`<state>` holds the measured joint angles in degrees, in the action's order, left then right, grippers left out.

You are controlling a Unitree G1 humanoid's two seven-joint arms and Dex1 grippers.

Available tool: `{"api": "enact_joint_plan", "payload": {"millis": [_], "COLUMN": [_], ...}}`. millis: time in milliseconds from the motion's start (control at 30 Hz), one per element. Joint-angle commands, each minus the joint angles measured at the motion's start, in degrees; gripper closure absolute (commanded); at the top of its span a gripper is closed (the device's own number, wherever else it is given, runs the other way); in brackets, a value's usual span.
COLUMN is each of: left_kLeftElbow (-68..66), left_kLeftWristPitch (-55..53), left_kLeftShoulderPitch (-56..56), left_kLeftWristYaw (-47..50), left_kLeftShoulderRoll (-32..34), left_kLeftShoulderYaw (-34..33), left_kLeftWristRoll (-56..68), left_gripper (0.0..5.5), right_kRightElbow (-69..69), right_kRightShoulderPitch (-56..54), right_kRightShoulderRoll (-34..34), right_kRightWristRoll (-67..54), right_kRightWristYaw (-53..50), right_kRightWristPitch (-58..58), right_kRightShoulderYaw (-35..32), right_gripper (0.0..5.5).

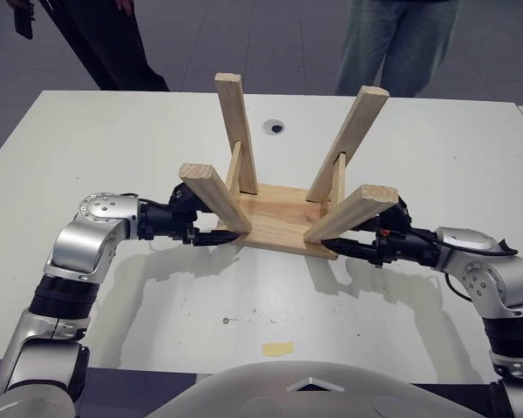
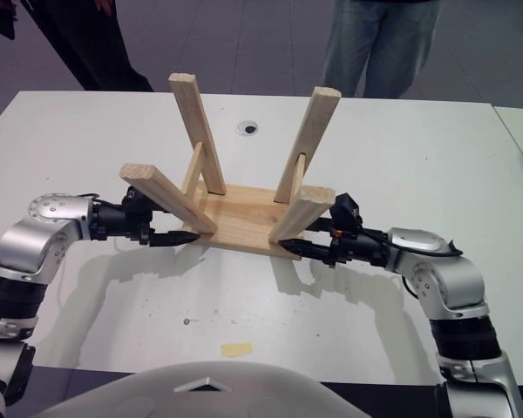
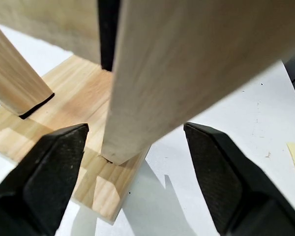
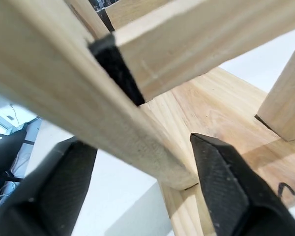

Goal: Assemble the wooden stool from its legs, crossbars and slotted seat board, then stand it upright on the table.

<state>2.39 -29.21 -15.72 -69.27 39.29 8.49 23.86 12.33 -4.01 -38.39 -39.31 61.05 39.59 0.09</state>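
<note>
A white table carries everything, and grey floor lies beyond its far edge. Well beyond both grippers, past the stool, a round cable hole sits in the tabletop. Behind the grippers, toward the table's near edge, lies a small scrap of yellowish tape.

Between the two grippers the stool rests upside down. Its seat board lies flat on the table and four legs splay upward. A crossbar joins the left pair of legs and another crossbar joins the right pair.

The left gripper lies low at the board's left near corner. Its fingers are spread to either side of the base of the near left leg, with a gap showing on both sides.

The right gripper lies at the right near corner. It is likewise spread and straddles the foot of the near right leg. That leg slants across the right wrist view and hides part of one finger, so contact there cannot be told.
</note>
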Motion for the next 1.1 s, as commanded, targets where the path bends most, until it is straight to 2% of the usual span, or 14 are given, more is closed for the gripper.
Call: {"api": "enact_joint_plan", "payload": {"millis": [33,333,533,667,867,900,1100], "left_kLeftElbow": [1.0,8.1,7.8,2.0,-3.4,-4.0,-6.5], "left_kLeftWristPitch": [-3.8,-16.5,-30.1,-38.1,-41.0,-41.1,-39.1], "left_kLeftShoulderPitch": [-0.7,3.6,1.3,-2.5,-8.8,-9.9,-13.2], "left_kLeftWristYaw": [-2.0,3.5,16.4,27.9,36.4,37.8,43.6], "left_kLeftShoulderRoll": [0.5,-1.8,-6.5,-10.4,-16.2,-17.0,-20.7], "left_kLeftShoulderYaw": [0.1,-6.5,-11.2,-14.8,-22.2,-23.4,-29.5], "left_kLeftWristRoll": [2.6,14.5,22.5,23.0,26.8,27.5,31.0], "left_gripper": [2.73,3.98,4.08,4.09,4.13,3.76,2.76], "right_kRightElbow": [0.2,2.1,-1.0,-1.0,-6.9,-7.2,-6.7], "right_kRightShoulderPitch": [-1.6,-1.7,-2.0,-0.7,-4.9,-5.4,-5.0], "right_kRightShoulderRoll": [0.5,3.6,8.7,11.0,11.1,11.0,11.2], "right_kRightWristRoll": [-3.3,-19.1,-36.3,-38.1,-33.7,-33.2,-31.6], "right_kRightWristYaw": [1.2,-3.5,-17.8,-25.5,-30.5,-30.6,-30.4], "right_kRightWristPitch": [2.8,15.3,24.2,24.3,20.8,20.4,19.0], "right_kRightShoulderYaw": [-0.5,-8.7,-16.8,-18.3,-19.2,-19.1,-19.0], "right_gripper": [2.95,3.74,4.03,4.06,3.00,2.81,1.84]}}
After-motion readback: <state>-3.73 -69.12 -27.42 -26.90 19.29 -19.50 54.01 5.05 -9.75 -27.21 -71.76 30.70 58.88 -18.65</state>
